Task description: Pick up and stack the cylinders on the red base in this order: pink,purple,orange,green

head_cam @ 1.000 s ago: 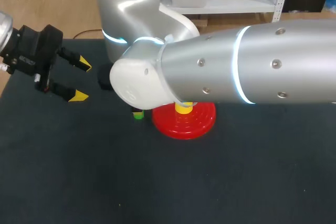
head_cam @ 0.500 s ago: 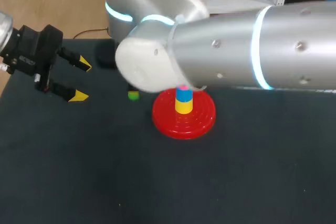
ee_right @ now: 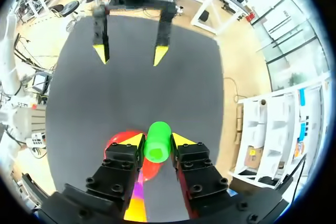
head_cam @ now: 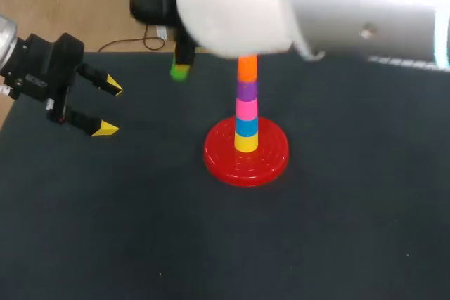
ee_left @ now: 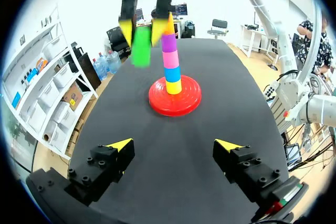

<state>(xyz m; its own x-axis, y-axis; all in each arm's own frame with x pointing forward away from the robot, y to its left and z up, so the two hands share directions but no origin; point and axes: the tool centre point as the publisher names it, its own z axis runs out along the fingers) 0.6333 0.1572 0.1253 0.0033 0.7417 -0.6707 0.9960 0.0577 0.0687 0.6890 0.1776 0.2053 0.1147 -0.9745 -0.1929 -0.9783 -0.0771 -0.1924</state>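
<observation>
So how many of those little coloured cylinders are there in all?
6. Five sit stacked on the red base: yellow, blue, pink, purple, orange, bottom to top. The green one is held in the right gripper.

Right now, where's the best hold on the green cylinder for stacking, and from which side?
The upper part of its curved wall, coming from above, as the right tool has it now. Held that way, the green cylinder hangs upright with its lower end clear, likely free to seat on the orange cylinder.

No lettering, label or number seems readable on the stacked cylinders [head_cam: 246, 109] or red base [head_cam: 273, 162].
</observation>
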